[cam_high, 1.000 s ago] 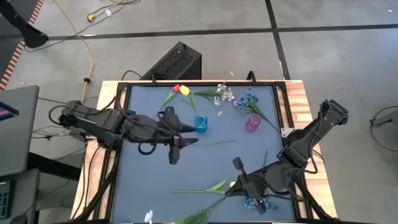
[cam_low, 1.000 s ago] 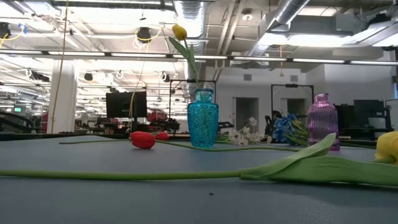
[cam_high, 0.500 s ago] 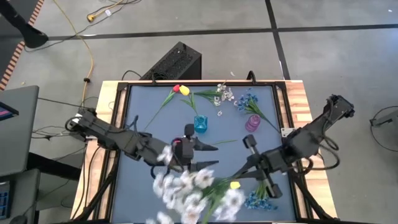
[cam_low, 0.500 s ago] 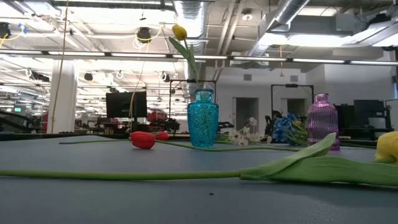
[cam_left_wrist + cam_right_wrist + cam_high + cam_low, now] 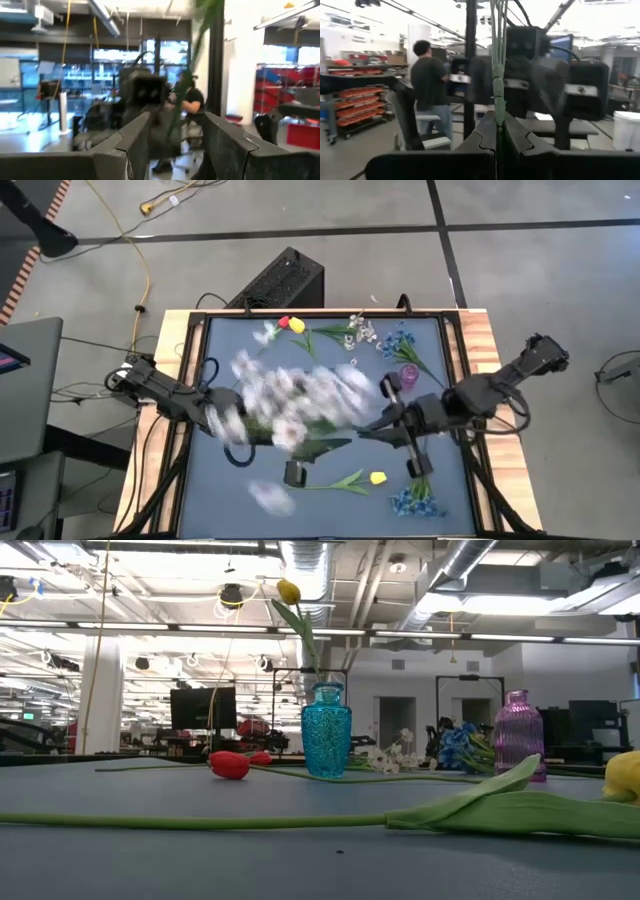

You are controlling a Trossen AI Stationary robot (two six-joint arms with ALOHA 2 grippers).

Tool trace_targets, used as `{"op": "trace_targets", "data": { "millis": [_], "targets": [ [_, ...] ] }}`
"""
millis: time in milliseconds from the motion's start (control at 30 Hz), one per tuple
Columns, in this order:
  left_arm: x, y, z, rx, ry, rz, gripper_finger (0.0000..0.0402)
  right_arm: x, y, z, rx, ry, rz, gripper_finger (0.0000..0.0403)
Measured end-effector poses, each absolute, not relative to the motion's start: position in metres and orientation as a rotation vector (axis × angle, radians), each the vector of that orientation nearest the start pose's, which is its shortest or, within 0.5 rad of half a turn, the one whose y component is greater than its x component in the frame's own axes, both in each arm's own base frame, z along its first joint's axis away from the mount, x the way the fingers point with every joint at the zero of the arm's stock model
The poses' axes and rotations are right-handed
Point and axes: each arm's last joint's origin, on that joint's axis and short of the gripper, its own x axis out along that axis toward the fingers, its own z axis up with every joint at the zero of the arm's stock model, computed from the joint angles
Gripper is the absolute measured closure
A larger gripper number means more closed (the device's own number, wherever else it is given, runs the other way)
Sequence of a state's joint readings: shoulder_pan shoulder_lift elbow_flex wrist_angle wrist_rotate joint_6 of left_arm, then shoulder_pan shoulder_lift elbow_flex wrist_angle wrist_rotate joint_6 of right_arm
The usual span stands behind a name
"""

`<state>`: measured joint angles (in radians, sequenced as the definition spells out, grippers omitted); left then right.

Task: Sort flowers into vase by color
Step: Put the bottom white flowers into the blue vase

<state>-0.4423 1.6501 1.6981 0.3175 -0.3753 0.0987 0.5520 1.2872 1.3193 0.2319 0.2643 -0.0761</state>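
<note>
1. Beyond my table the low view shows a hall under bright ceiling lights; a person stands there in the right wrist view.
2. My right gripper is clamped on a bundle of green stems, held up over the table's middle.
3. Its white spray hangs blurred above the table.
4. My left gripper has its fingers apart, a stem between them.
5. A blue vase holds one yellow tulip.
6. A red tulip lies near it.

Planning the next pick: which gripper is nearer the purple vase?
Right. The right gripper is close beside the purple vase, toward the table's middle; the left gripper is farther off, past the centre.
</note>
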Motion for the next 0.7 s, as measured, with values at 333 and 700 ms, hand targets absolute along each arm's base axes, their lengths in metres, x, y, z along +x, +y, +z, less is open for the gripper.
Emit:
{"op": "trace_targets", "data": {
  "millis": [333,700],
  "targets": [
    [0.337,-0.149,0.477,-0.071,-0.379,0.012,0.0237,0.260,0.141,0.440,0.051,-0.226,0.280,0.0373],
    [0.324,-0.150,0.485,-0.026,-0.367,-0.016,0.0237,0.270,0.131,0.438,0.096,-0.228,0.238,0.0373]
  ]
}}
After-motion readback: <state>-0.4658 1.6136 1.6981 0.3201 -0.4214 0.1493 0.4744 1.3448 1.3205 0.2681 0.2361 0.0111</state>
